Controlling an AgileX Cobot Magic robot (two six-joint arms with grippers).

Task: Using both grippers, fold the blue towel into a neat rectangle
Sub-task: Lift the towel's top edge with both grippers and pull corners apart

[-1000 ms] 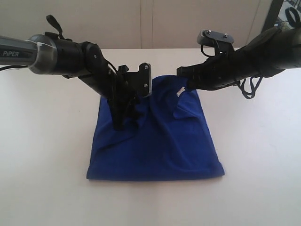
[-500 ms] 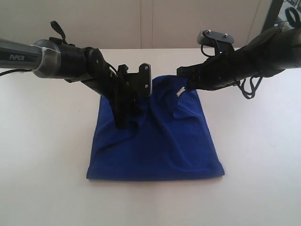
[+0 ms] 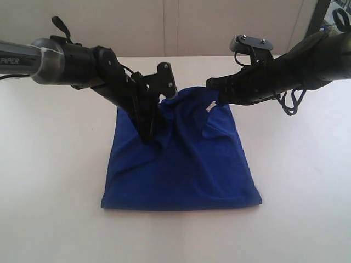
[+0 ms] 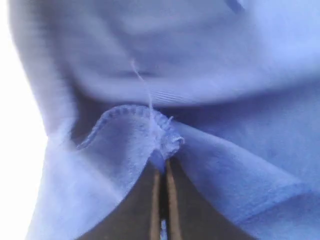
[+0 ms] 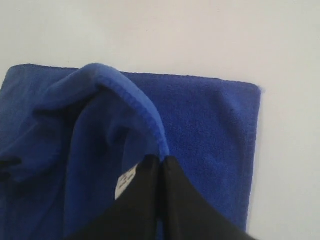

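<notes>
The blue towel [image 3: 186, 164] lies on the white table [image 3: 49, 192], its near half flat and its far edge rumpled and raised. My left gripper [image 3: 149, 134] points down into the far-left part of the cloth. In the left wrist view its jaws [image 4: 162, 167] are shut on a bunched bit of hem [image 4: 167, 142]. My right gripper [image 3: 213, 87] holds the far-right edge above the table. In the right wrist view its fingertips [image 5: 161, 160] are shut on the towel's rolled edge [image 5: 145, 110], beside the white tag [image 5: 125, 181]. The tag [image 3: 210, 107] also shows in the exterior view.
The table's far edge [image 3: 192, 57] meets a pale wall close behind the arms. A loop of dark cable [image 3: 293, 101] hangs from the right arm. Bare tabletop surrounds the towel on the left, right and near sides.
The left gripper's jaws have closed on the towel's far-left edge, and its wrist has tilted and risen slightly, pulling the cloth up. The right arm has stayed still.
</notes>
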